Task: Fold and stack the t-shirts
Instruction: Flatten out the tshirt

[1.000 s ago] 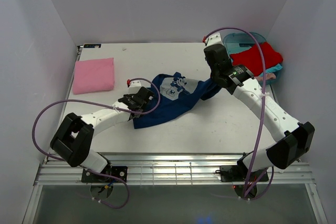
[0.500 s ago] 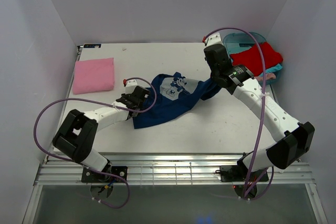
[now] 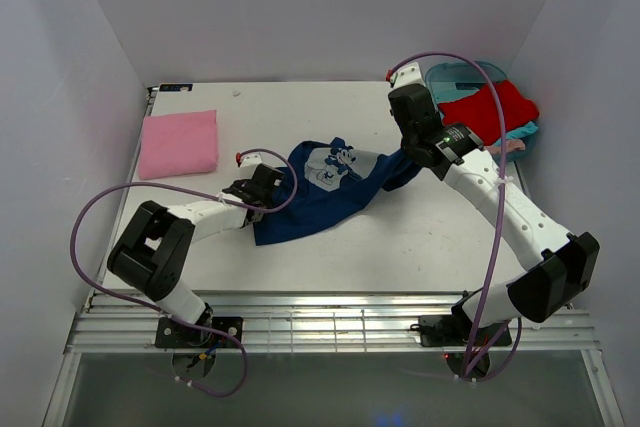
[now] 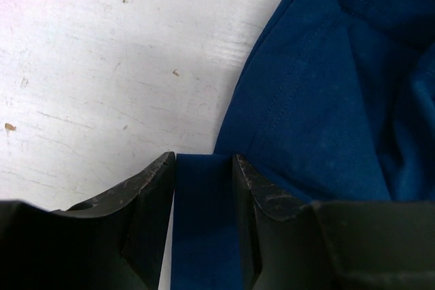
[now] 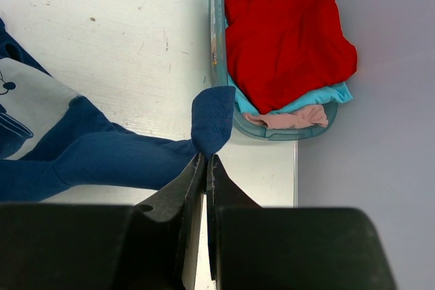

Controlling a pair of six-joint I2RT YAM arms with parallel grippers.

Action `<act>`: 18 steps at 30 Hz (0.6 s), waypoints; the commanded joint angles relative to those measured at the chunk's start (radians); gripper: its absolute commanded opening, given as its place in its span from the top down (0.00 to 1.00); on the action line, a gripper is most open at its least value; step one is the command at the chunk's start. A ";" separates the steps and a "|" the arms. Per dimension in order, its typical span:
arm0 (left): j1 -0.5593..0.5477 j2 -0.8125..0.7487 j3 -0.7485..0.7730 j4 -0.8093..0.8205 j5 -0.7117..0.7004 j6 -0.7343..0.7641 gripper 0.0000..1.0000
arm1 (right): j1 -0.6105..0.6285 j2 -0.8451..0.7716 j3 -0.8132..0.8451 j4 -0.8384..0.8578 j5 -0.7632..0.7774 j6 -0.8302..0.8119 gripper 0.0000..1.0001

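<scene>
White worktop (image 3: pixel 400 247): navy blue cotton t-shirt w/ pale cartoon print (image 3: pixel 320 197) lies bunched at centre. Right hand (image 5: pixel 205 157) is pinched tight on its 2 o'clock corner, lifted. Left hand (image 4: pixel 204 161) is half-wide, straddling the 9 o'clock hem, not clamped. Tip: push deeper over the hem, close fully, then draw both ends apart evenly, so it's flat before folding.

Left fingers (image 4: pixel 153 191) apart, right fingers (image 5: pixel 182 198) together
</scene>
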 commanded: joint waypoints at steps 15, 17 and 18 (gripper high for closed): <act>0.013 -0.030 0.020 -0.035 -0.027 -0.023 0.74 | 0.000 -0.024 0.011 -0.005 0.028 0.019 0.92; 0.013 -0.042 0.039 -0.061 -0.036 -0.018 0.74 | 0.000 -0.021 0.015 -0.008 0.029 0.018 0.92; 0.013 -0.051 0.046 -0.070 -0.036 -0.018 0.72 | 0.002 -0.019 0.018 -0.009 0.029 0.018 0.92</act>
